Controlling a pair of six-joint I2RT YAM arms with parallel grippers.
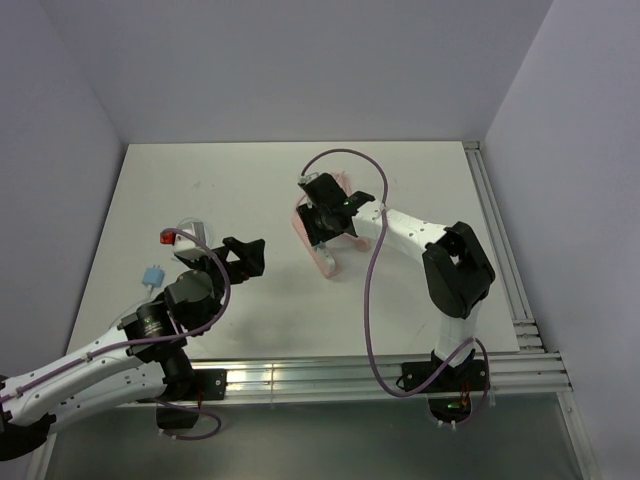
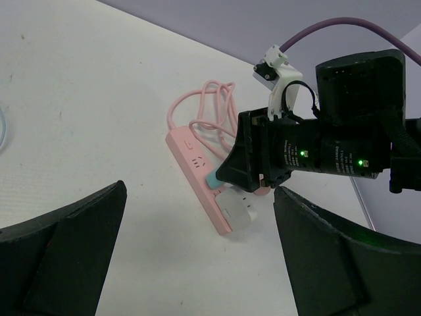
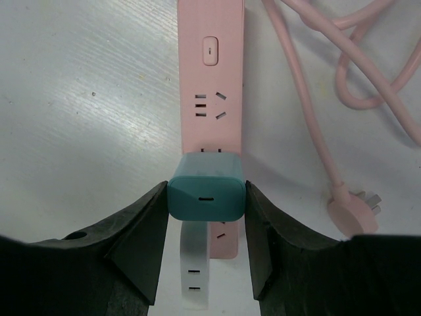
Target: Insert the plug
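A teal blocky plug point(image 3: 205, 197) sits between the fingers of my right gripper point(image 3: 205, 199), which is shut on it. It is held against the face of the pink power strip point(image 3: 210, 85), below the strip's button and first sockets, with slots of the next socket just showing at its far edge. No wire shows on it. In the top view the right gripper point(image 1: 325, 215) covers the strip point(image 1: 328, 262) at the table's middle. My left gripper point(image 1: 245, 258) is open and empty, left of the strip. In the left wrist view its jaws stand wide apart, facing the strip point(image 2: 191, 155) and the plug point(image 2: 214, 178).
A white adapter point(image 3: 195, 270) sits plugged into the strip's near end, also in the left wrist view point(image 2: 240, 207). The strip's pink cord point(image 3: 342, 66) coils behind it. A small light-blue block point(image 1: 152, 273) with a thin pale wire lies at the left.
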